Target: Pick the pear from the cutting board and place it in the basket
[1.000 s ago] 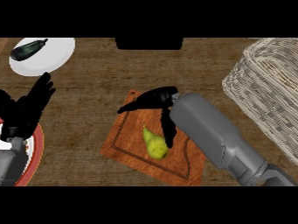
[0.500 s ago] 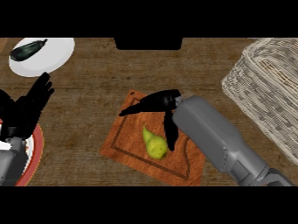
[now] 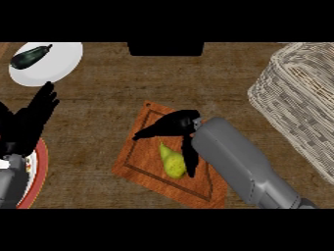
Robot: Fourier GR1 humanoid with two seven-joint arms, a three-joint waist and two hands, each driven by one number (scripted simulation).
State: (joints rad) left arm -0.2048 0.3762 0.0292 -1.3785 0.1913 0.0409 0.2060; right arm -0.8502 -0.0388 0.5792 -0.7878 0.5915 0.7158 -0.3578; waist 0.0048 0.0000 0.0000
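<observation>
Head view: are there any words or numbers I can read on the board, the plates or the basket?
None: no words, numbers or signs show anywhere.
Cutting board: plain wood, no label.
Pear: no sticker.
Basket: plain weave only.
White plate with a dark vegetable: no writing.
Red-rimmed plate: no writing.
Right hand and left hand: plain black, no marks.

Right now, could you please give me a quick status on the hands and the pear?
Right hand open over the cutting board, beside the pear. Left hand open, resting at left. Pear not yet gripped. Basket at right.
</observation>
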